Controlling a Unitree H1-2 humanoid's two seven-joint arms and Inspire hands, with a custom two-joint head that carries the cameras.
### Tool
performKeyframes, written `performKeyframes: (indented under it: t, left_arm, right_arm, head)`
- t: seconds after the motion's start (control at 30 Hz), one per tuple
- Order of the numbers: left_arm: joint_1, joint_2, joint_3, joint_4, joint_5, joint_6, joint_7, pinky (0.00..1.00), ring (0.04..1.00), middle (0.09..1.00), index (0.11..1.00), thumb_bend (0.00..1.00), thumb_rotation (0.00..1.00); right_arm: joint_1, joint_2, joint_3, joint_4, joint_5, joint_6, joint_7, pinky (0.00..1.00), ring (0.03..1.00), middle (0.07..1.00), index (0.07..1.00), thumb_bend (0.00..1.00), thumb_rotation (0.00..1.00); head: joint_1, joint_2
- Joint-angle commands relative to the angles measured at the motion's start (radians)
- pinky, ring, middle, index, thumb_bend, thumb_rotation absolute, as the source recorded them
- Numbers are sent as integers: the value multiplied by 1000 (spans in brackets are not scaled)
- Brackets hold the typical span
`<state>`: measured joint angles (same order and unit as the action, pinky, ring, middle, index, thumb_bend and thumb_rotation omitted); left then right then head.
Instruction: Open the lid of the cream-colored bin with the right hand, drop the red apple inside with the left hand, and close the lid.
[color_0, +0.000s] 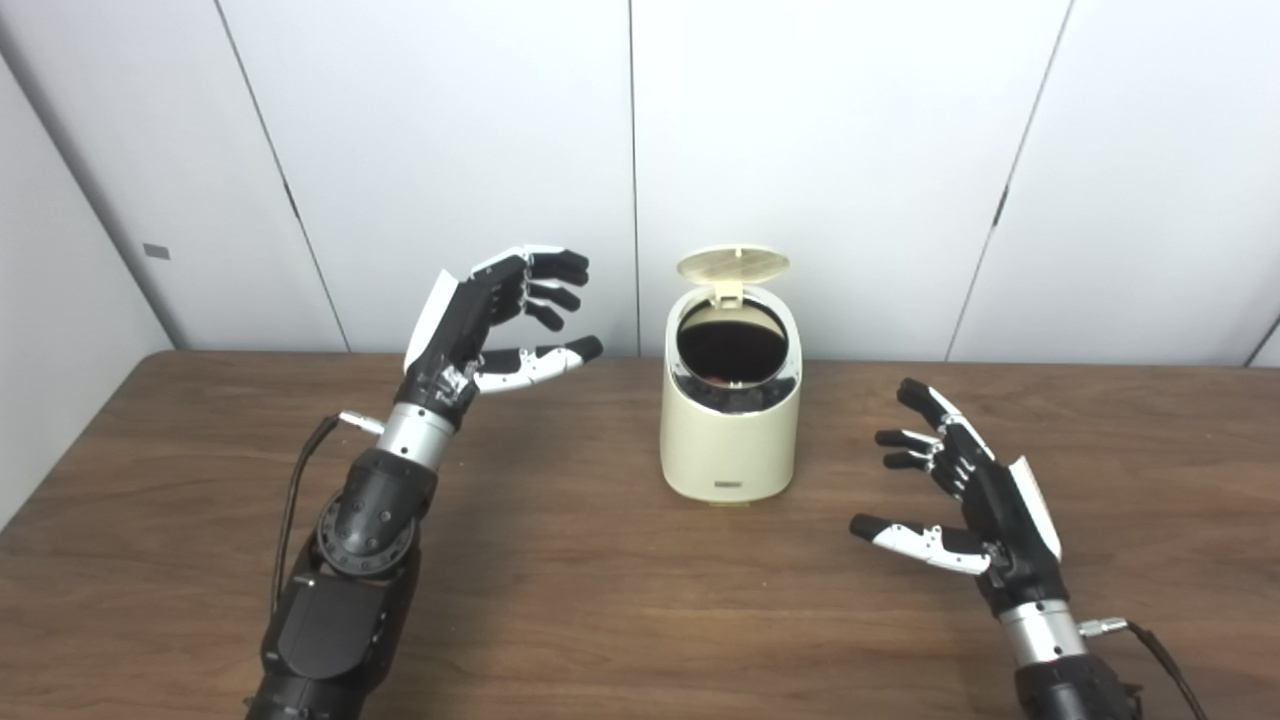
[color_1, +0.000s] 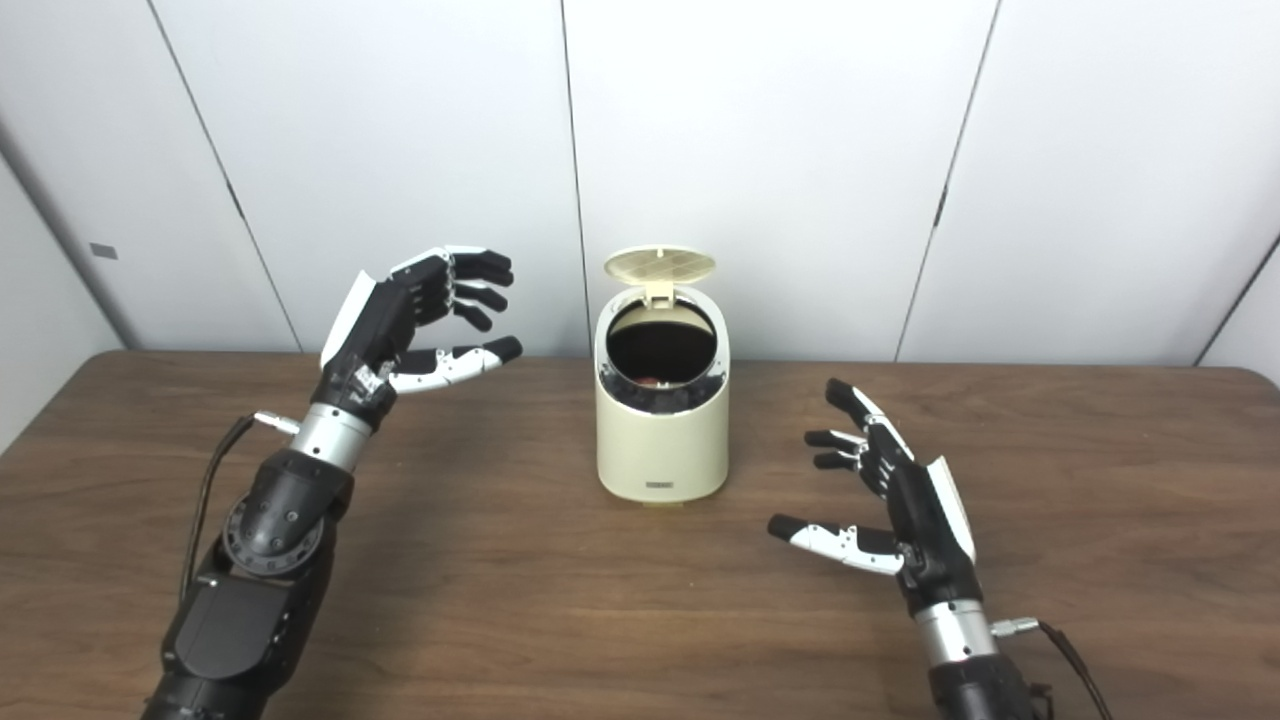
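Observation:
The cream-colored bin (color_0: 731, 430) stands at the middle of the table with its round lid (color_0: 732, 264) tipped up and back on its hinge. Its dark mouth faces me. A small patch of red, the apple (color_1: 653, 380), shows low inside the opening in the right eye view. My left hand (color_0: 500, 320) is raised to the left of the bin at about rim height, open, fingers curled loosely and holding nothing. My right hand (color_0: 950, 480) hovers low over the table to the right of the bin, open with its fingers spread, not touching the bin.
The brown wooden table (color_0: 600, 600) runs the full width of the view. White wall panels (color_0: 830, 150) stand right behind the bin. A cable (color_0: 295, 490) hangs from my left wrist, another cable (color_0: 1160, 650) from the right.

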<state>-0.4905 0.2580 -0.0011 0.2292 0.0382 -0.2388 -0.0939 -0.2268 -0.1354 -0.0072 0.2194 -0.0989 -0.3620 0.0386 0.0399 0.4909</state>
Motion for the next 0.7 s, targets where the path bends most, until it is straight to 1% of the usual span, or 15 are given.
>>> performKeyframes:
  t: [0.0, 0.07, 0.13, 0.2, 0.33, 0.43, 0.53, 0.63, 0.67]
  left_arm:
    - [-23, 4, 21, -21, -14, -6, 10, 520, 620, 698, 705, 632, 76]
    - [-13, 0, 28, -14, -12, -14, 13, 506, 617, 695, 704, 628, 117]
    - [-2, -2, 37, -7, -23, -9, 9, 507, 621, 692, 704, 634, 151]
    - [9, -7, 45, -6, -30, 0, 8, 510, 626, 692, 705, 639, 166]
    - [27, -16, 57, 8, -23, -3, 18, 511, 632, 691, 703, 631, 128]
    - [40, -25, 71, 29, -34, 0, 22, 517, 633, 690, 696, 629, 101]
    - [49, -28, 77, 47, -21, -9, 30, 508, 625, 679, 688, 637, 98]
    - [59, -26, 79, 76, -30, -20, 21, 497, 615, 684, 690, 626, 95]
    - [64, -28, 80, 83, -34, -14, 19, 494, 608, 684, 689, 619, 89]
  right_arm:
    - [31, 6, 2, 71, 17, -26, -3, 681, 744, 899, 885, 735, 219]
    - [30, 5, 1, 73, 25, -25, 1, 689, 749, 900, 886, 741, 226]
    - [29, 3, 2, 75, 22, -30, -2, 686, 749, 901, 886, 736, 226]
    - [29, 2, 1, 79, 21, -32, -3, 686, 752, 902, 886, 735, 227]
    - [26, 1, 1, 93, 22, -42, -4, 685, 753, 903, 884, 732, 221]
    - [28, 2, 1, 85, 23, -31, -3, 686, 755, 904, 887, 737, 222]
    - [29, 1, 0, 83, 25, -28, -2, 693, 759, 906, 889, 737, 212]
    - [28, -3, 1, 85, 23, -32, -1, 681, 755, 905, 892, 732, 220]
    - [27, -4, 1, 86, 24, -33, -1, 681, 755, 904, 889, 730, 224]
  head:
    - [2, 0]
    - [3, 0]
    - [5, -1]
    - [6, -1]
    - [6, -2]
    - [5, -2]
    - [5, -2]
    - [5, -2]
    - [5, -2]
